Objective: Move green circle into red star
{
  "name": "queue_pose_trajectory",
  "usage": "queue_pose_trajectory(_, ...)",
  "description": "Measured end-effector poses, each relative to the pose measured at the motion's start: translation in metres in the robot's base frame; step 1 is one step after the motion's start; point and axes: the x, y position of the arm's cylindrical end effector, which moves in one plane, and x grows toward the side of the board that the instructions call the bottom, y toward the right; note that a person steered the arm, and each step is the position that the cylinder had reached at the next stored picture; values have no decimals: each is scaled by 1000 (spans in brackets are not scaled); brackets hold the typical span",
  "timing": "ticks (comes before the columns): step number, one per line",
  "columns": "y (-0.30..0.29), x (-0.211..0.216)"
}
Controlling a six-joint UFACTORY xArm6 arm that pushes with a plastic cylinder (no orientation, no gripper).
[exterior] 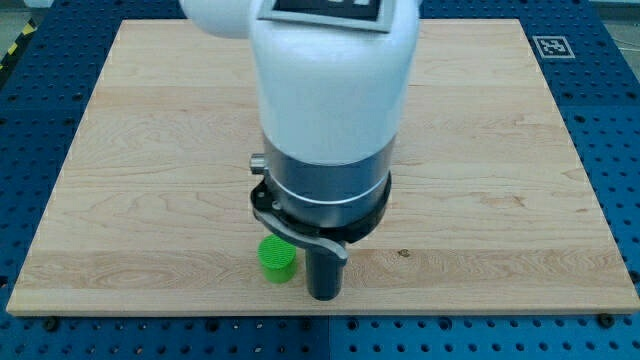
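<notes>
A green circle block [277, 258] lies on the wooden board [150, 150] near the view's bottom edge, a little left of centre. My tip [323, 296] is down on the board just to the right of the green circle, very close to it; I cannot tell whether they touch. The arm's large white and dark body [330, 110] fills the middle of the view and hides the board behind it. No red star shows anywhere in the view.
The board's bottom edge [320, 314] runs just below the green circle and my tip. A blue perforated table [30, 60] surrounds the board. A black-and-white marker tag [552, 46] sits at the view's top right.
</notes>
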Motion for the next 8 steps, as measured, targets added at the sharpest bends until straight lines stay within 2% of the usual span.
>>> queue_pose_trajectory(3, -8, -7)
queue_pose_trajectory(6, -72, -7)
queue_pose_trajectory(8, -78, -13)
